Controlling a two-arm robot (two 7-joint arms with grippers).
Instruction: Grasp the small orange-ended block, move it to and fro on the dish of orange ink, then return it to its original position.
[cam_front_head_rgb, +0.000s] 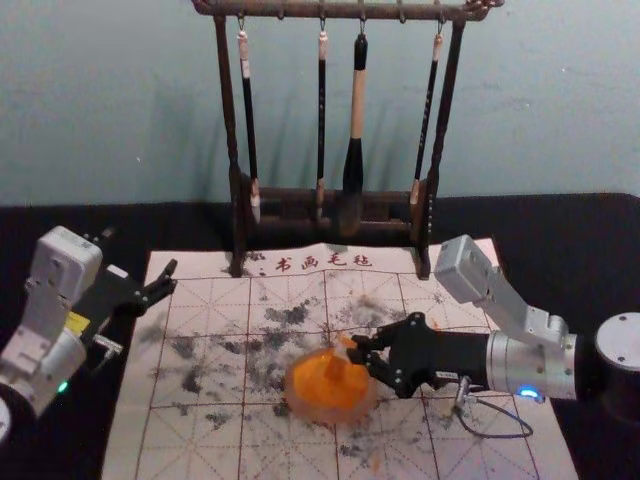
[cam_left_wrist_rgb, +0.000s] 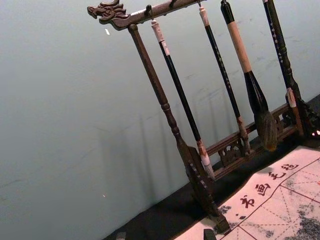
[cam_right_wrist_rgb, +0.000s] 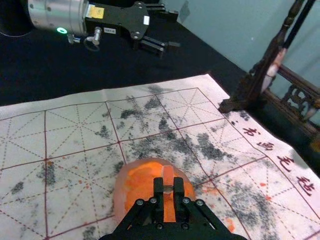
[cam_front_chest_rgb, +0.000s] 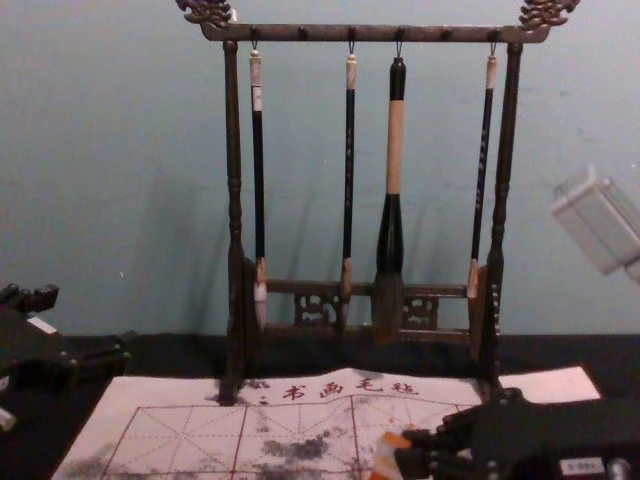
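Your right gripper (cam_right_wrist_rgb: 168, 187) has its jaws closed on the block (cam_right_wrist_rgb: 168, 174) over the ink dish (cam_right_wrist_rgb: 120, 197), probably leaving its lower end free to rub. Your left gripper (cam_right_wrist_rgb: 175, 30)'s parked wide open by the mat's (cam_front_head_rgb: 130, 400) left edge, out of the way.

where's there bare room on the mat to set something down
On the mat, a stained but bare patch lies between its left edge and the dish; another between dish and rack. Crowded: the dish itself, where the right gripper holds the block, and the mat's far left corner, near the left gripper.
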